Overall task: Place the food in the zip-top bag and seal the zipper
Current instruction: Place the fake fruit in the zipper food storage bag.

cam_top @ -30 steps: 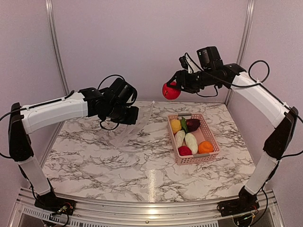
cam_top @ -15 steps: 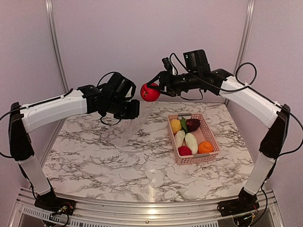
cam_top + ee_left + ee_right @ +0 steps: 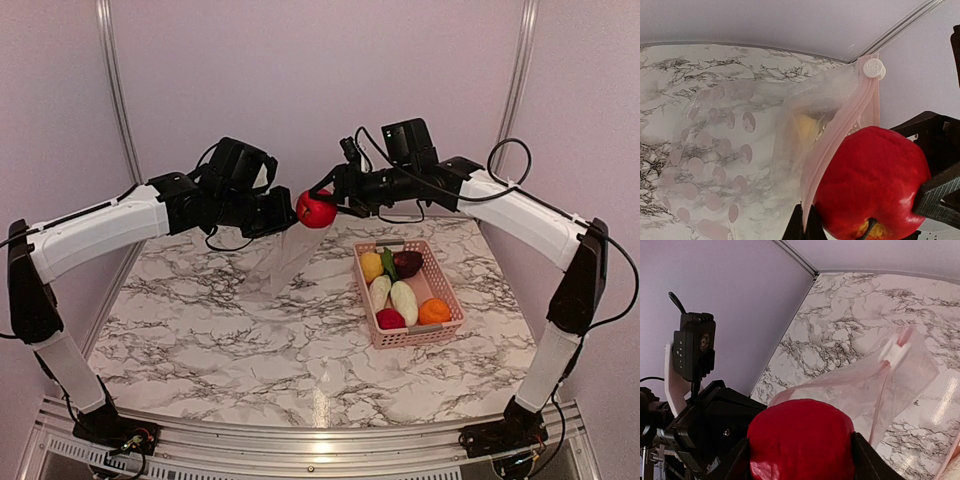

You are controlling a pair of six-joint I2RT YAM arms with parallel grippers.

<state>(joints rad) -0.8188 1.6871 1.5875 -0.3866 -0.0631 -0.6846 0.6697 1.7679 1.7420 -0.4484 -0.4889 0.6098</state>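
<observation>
My left gripper (image 3: 277, 216) is shut on the mouth edge of the zip-top bag (image 3: 291, 256), and the clear bag hangs from it above the table. In the left wrist view the fingertips (image 3: 801, 227) pinch the pinkish zipper (image 3: 839, 136), whose white slider (image 3: 873, 67) sits at the far end. My right gripper (image 3: 322, 204) is shut on a red toy apple (image 3: 314, 211) from the food and holds it right against the bag's mouth. The apple (image 3: 872, 182) touches the zipper strip. In the right wrist view the apple (image 3: 802, 440) fills the jaws, with the bag (image 3: 875, 385) just beyond.
A pink lattice basket (image 3: 447, 330) stands on the marble table at the right. It holds a yellow piece (image 3: 371, 266), a green leaf (image 3: 388, 262), a maroon piece (image 3: 407, 263), white oblong pieces (image 3: 403, 301), an orange piece (image 3: 434, 311) and a red piece (image 3: 389, 319).
The right arm has carried the apple leftward and down to the bag's mouth. The left gripper has lifted the bag and swung it toward the apple.
</observation>
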